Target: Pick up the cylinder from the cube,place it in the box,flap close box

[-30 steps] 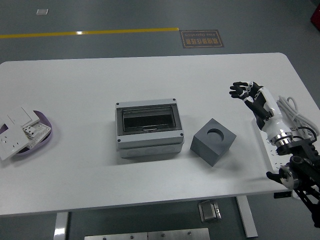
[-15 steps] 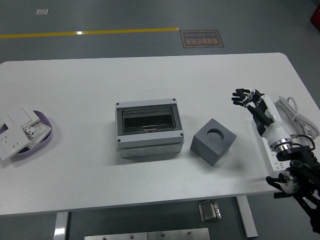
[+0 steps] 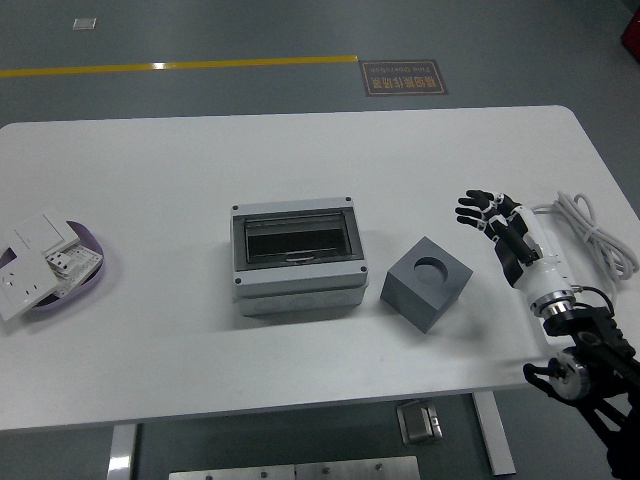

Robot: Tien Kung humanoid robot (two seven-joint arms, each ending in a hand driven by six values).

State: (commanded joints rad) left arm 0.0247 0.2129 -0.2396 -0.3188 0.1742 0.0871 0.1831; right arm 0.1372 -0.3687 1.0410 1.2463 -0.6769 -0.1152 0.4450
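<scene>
Nearing cube [image 3: 427, 281], right hand [image 3: 497, 222] lower vs prev, fingers spread

The right hand [image 3: 497, 222] hangs over bare counter [image 3: 300, 150], its fingers [image 3: 472, 205] spread and holding nothing. Between it and the grey cube [image 3: 427, 282] lies an open strip of counter. The cube sits just right of the grey box [image 3: 297, 256], with a narrow gap between them. A white cable [image 3: 592, 228] coils near the counter's right edge, close behind the hand. At the far left, a purple dish of white switch plates [image 3: 45, 264] stands well apart from the box, with wide clear counter between.
</scene>
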